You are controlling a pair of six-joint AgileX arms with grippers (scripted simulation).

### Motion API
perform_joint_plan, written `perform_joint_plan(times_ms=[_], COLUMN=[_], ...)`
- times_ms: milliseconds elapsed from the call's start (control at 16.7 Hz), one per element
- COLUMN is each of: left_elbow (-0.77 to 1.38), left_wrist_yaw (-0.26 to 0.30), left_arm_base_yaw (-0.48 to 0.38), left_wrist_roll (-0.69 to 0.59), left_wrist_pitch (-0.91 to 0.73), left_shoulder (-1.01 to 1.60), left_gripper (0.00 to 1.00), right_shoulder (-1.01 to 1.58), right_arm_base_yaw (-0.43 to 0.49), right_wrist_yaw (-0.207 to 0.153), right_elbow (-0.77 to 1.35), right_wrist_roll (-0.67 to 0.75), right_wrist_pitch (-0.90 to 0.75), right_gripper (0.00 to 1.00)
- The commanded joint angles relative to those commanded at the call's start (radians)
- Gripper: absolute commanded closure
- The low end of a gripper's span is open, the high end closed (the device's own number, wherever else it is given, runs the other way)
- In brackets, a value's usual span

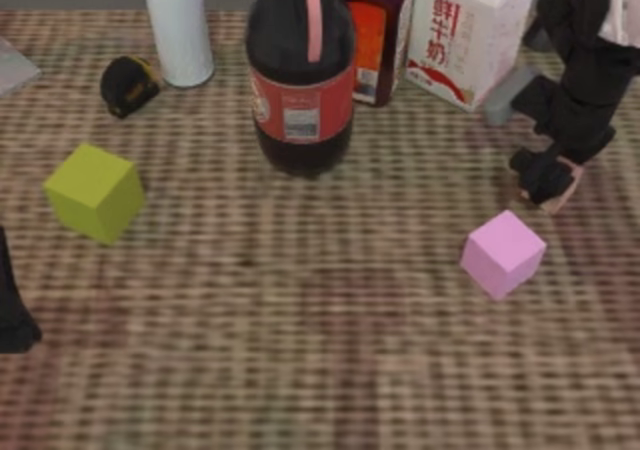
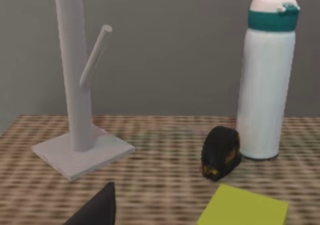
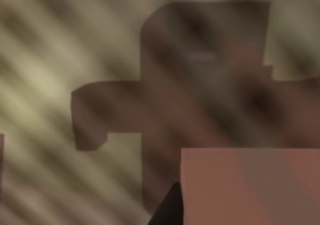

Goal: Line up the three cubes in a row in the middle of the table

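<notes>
The large yellow-green cube (image 1: 95, 192) sits at the left of the woven table (image 1: 300, 350); its top (image 2: 245, 210) also shows in the left wrist view. At the right lies the medium pink cube (image 1: 503, 253). My right gripper (image 1: 550, 180) is just behind it, shut on the small peach cube (image 1: 566, 190). Close in the right wrist view, that cube (image 3: 250, 185) has a dark fingertip (image 3: 167, 212) against its side and a shadow on the mat below. My left gripper (image 1: 12, 320) is parked at the left edge, open; only one fingertip (image 2: 100, 210) shows.
A cola bottle (image 1: 300, 70) stands at the back centre. Beside it are an orange-labelled bottle (image 1: 375, 40) and a milk carton (image 1: 465, 30). A white flask (image 1: 178, 25) and a black-and-yellow tape measure (image 1: 128, 85) are at the back left. A grey peg stand (image 2: 80, 135) is at the far left.
</notes>
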Motion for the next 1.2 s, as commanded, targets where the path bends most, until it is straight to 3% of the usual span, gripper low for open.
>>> perform_joint_plan(times_ms=[420,840,1200], left_elbow=[0.0,0.0,0.0], left_wrist_yaw=[0.0,0.0,0.0], left_arm_base_yaw=[0.0,0.0,0.0], left_wrist_roll=[0.0,0.0,0.0], left_wrist_pitch=[0.0,0.0,0.0], left_shoulder=[0.0,0.0,0.0], left_gripper=[0.0,0.0,0.0], right_shoulder=[-0.038,-0.084,-0.098], right_arm_base_yaw=[0.002,0.008,0.017], right_wrist_yaw=[-0.013,-0.013,-0.014], right_elbow=[0.018,0.182,0.172], right_wrist_roll=[0.01,0.011,0.005], right_wrist_pitch=[-0.036,-0.253,-0.251], right_gripper=[1.0,1.0,1.0])
